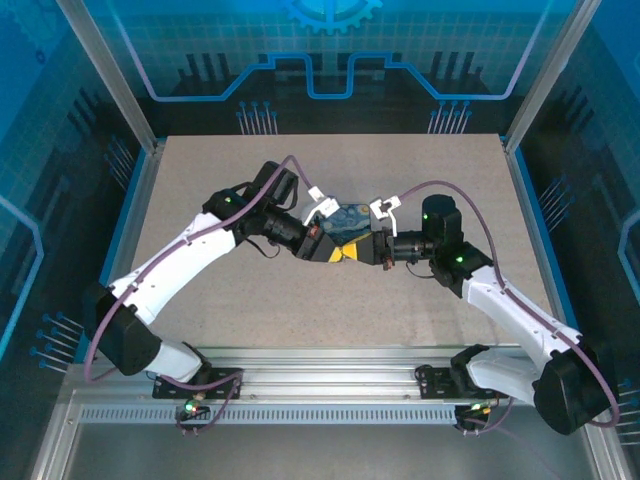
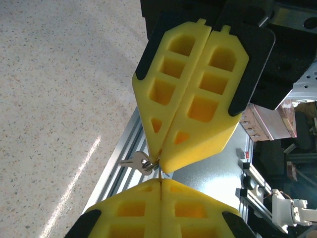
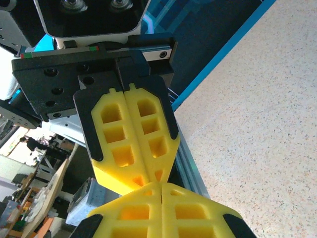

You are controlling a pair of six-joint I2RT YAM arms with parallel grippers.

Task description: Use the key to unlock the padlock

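My two grippers meet tip to tip above the middle of the table. In the left wrist view, my left gripper [image 2: 161,182] is shut, with a thin metal key blade [image 2: 161,173] running into the seam of its yellow fingers. My right gripper [image 2: 161,164] reaches in from the side, nearly level, shut on the key ring [image 2: 150,163]. A spare silver key [image 2: 133,161] dangles from that ring to the left. Seen from the top view, the left gripper [image 1: 335,252] and right gripper [image 1: 358,253] touch. The padlock is hidden.
The speckled beige table [image 1: 300,300] spreads all around the grippers. An aluminium rail [image 1: 330,375] runs along the near edge between the arm bases. Blue walls and metal posts [image 1: 110,80] enclose the cell.
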